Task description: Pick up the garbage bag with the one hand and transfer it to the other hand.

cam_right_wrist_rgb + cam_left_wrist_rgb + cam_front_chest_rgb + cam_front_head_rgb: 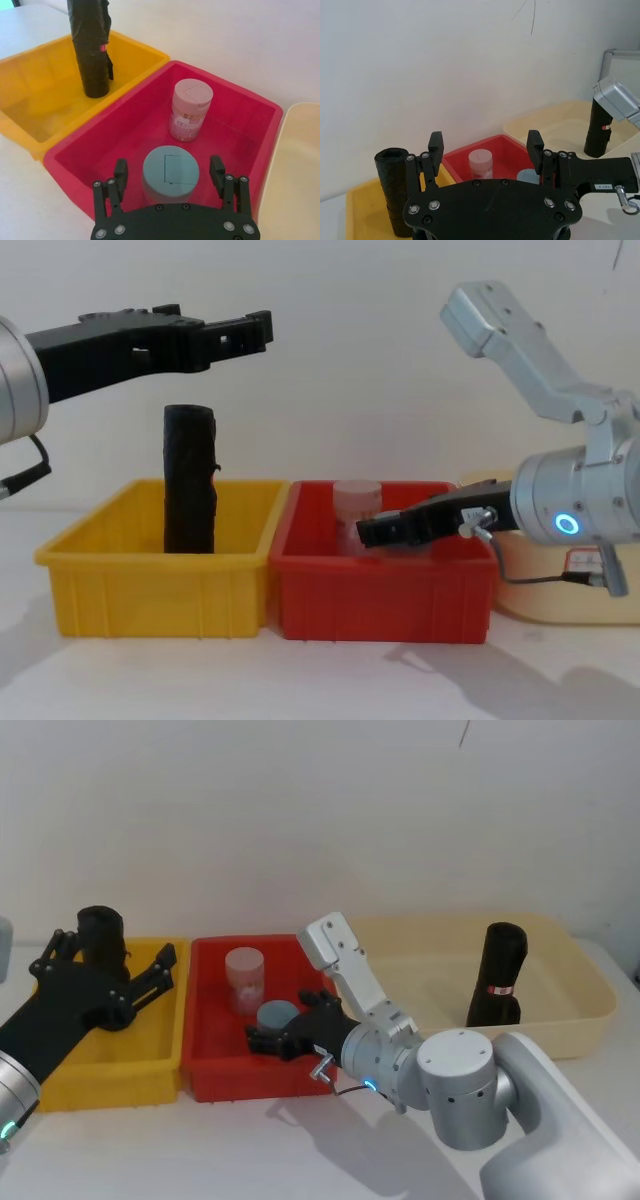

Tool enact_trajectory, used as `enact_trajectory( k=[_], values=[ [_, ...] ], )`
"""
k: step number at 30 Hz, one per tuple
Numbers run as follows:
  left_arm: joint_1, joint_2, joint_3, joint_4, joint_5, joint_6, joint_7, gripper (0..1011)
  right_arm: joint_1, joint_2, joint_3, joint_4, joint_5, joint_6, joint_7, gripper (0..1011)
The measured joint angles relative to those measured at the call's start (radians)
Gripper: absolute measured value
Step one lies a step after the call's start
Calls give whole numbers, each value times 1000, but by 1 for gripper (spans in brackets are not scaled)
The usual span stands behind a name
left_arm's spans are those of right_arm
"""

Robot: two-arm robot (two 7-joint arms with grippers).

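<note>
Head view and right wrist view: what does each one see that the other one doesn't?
Head view: the labelled garbage bag in the cream bin, and the open left gripper over the yellow bin. Right wrist view: the jars' flip lids. Both: red bin, pink jar, grey jar, open right gripper.

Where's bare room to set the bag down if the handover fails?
Free: cream bin floor between the garbage bag and the red bin; yellow bin floor in front of the plain roll. Crowded: the red bin, two jars and the open right gripper.
</note>
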Motion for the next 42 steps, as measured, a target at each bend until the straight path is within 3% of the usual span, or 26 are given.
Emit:
enact_trajectory(
  k=[12,25,42],
  values=[
    [0,0,0,0,0,0,0,1001,15,-11,4,30,-1,-1,-6,987],
    [0,0,0,0,0,0,0,1001,21,-11,-3,40,-17,-2,-2,663],
    [0,0,0,0,0,0,0,1001,26,-11,29,-30,-4,-37,-5,663]
  ],
)
